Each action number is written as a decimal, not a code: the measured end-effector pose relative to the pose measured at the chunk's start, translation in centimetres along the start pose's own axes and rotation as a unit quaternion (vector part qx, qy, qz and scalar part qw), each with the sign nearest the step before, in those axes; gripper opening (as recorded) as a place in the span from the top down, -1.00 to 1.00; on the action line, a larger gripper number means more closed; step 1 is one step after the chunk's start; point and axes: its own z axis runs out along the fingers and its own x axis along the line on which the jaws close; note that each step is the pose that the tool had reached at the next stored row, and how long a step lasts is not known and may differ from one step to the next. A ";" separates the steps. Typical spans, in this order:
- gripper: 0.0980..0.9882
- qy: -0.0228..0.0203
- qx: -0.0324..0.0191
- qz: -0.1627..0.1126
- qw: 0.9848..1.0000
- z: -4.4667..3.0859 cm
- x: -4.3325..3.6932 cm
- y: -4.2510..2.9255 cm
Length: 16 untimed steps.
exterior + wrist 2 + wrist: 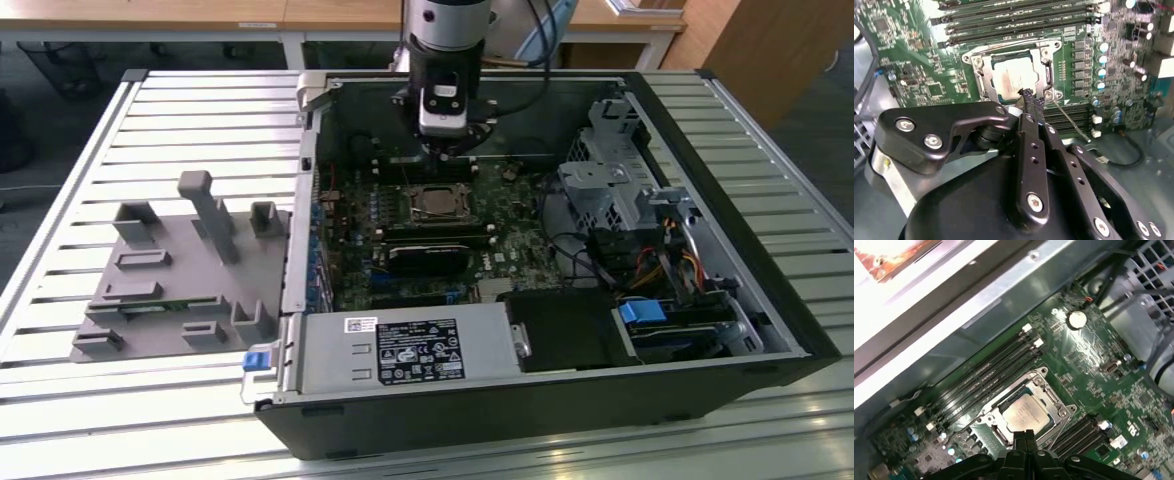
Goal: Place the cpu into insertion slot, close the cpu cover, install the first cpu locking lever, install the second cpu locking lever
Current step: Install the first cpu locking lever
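The cpu lies flat in the insertion slot on the green board, its silver-grey top facing up. The cpu cover lies as a silver frame around the chip. A thin silver locking lever runs out from the socket's corner over black slots. My gripper is shut, with its black fingertips pressed together at the socket's edge, beside the chip. The first wrist view has the cpu just beyond the gripper. In the exterior view the gripper hangs above the cpu.
Long black memory slots flank the socket. The open computer case holds a power supply, a drive cage, cables and a black module. A grey fixture plate lies on the slatted table at the exterior view's left.
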 end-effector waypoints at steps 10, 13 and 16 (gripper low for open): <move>0.98 0.002 -0.001 -0.091 0.996 0.00 0.00 0.00; 0.98 0.002 -0.001 -0.118 0.993 0.00 0.00 0.00; 0.98 0.003 -0.001 -0.145 0.989 0.00 0.00 0.00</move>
